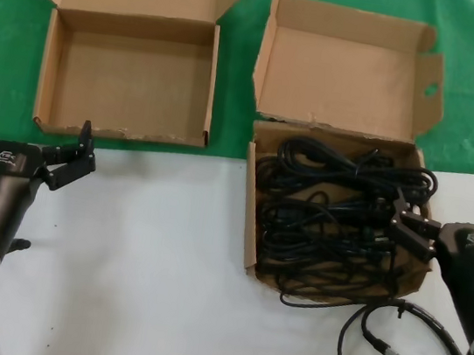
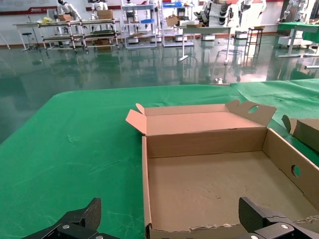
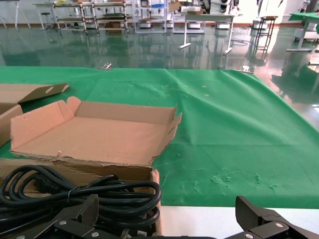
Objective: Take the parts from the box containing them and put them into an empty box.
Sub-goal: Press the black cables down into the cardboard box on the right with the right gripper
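Lower cables [image 1: 333, 244] tangle indistinguishably; right pincer [image 1: 456, 222] partly cut off.

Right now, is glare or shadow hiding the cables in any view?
Head view: even light, the black cables merge into one dark tangle. Right wrist view: cables sharp, glossy floor reflections stay behind the table. Left wrist view: only the empty box, softly shadowed inside.

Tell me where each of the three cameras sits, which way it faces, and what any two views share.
Head: on the robot's head, looking down at the empty box, the cable box, left gripper and right gripper.
Left wrist: faces the empty box; open fingers show.
Right wrist: faces the cables; open fingers show.
Shared: head and left wrist both show the empty box.
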Controlling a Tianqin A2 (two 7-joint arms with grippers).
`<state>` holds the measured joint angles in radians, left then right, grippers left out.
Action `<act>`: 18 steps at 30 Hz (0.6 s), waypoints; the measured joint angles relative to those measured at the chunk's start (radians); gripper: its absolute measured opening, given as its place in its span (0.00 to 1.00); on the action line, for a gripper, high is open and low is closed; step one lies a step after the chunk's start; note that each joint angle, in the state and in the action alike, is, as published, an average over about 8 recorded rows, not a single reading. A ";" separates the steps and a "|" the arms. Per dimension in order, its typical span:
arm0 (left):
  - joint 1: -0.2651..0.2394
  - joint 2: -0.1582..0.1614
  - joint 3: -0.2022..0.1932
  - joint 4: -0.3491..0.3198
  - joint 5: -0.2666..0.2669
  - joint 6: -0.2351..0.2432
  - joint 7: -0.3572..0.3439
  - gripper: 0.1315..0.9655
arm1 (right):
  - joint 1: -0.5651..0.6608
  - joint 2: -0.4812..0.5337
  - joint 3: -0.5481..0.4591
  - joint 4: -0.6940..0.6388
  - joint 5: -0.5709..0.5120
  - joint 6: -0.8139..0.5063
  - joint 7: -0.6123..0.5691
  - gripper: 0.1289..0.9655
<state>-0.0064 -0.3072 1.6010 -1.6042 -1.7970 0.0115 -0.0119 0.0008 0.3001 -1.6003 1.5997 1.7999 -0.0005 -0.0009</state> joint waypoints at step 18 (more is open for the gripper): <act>0.000 0.000 0.000 0.000 0.000 0.000 0.000 1.00 | 0.000 0.000 0.000 0.000 0.000 0.000 0.000 1.00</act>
<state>-0.0064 -0.3072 1.6010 -1.6042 -1.7970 0.0115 -0.0119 0.0008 0.3001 -1.6003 1.5997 1.7999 -0.0005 -0.0009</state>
